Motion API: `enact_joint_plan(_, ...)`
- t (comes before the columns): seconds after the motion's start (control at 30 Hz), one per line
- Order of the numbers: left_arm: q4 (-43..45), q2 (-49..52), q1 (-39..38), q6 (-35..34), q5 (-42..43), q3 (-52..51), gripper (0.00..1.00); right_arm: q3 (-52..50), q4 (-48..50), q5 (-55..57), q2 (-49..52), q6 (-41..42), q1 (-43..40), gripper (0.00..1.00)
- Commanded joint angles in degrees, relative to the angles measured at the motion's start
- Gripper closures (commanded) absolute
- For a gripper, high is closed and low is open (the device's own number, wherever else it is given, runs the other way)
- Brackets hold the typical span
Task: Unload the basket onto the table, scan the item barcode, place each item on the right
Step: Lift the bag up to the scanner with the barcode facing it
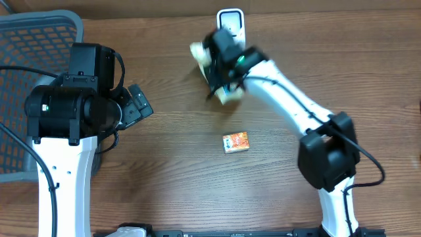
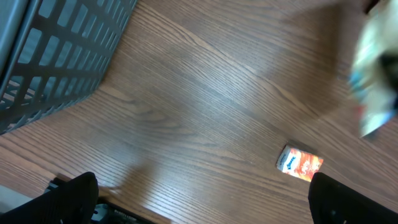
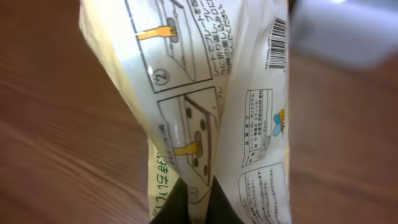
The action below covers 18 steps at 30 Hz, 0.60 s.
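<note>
The pale yellow printed plastic packet [image 3: 214,93], black barcode [image 3: 278,42] near its upper edge, was pinched near its middle by the fully closed right gripper [image 3: 199,200], just beside the white upright scanner [image 1: 231,20]. A small orange carton [image 1: 235,142] lay apart on the brown wooden table [image 1: 164,164]. The left gripper [image 2: 208,205] was wide open and empty near the grey mesh basket [image 1: 33,39]

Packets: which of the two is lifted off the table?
The pale yellow packet, pinched in the right fingers. The small orange box lies flat on the table, untouched.
</note>
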Motion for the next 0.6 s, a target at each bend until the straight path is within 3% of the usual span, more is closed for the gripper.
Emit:
enact_joint_plan(0.0,0.09,0.07,0.31,-1.18,-0.72,-0.22,0.01,3.93,4.59,-21.46,-1.22,4.42,-5.92,0.96)
enact_joint_plan(0.13,0.09,0.07,0.31,-1.18,-0.72,-0.22,0.01,3.56,16.63,-34.93,-0.55,15.85,-11.96,0.96)
enact_joint_plan(0.33,0.09,0.07,0.31,-1.18,-0.72,-0.22,0.00,3.52,30.18,-42.42,3.32,30.60,-15.58,0.96)
enact_joint_plan(0.57,0.09,0.07,0.31,-1.18,-0.72,-0.22,0.01,3.52,21.94,-47.06,5.86,32.68,-16.17,0.96)
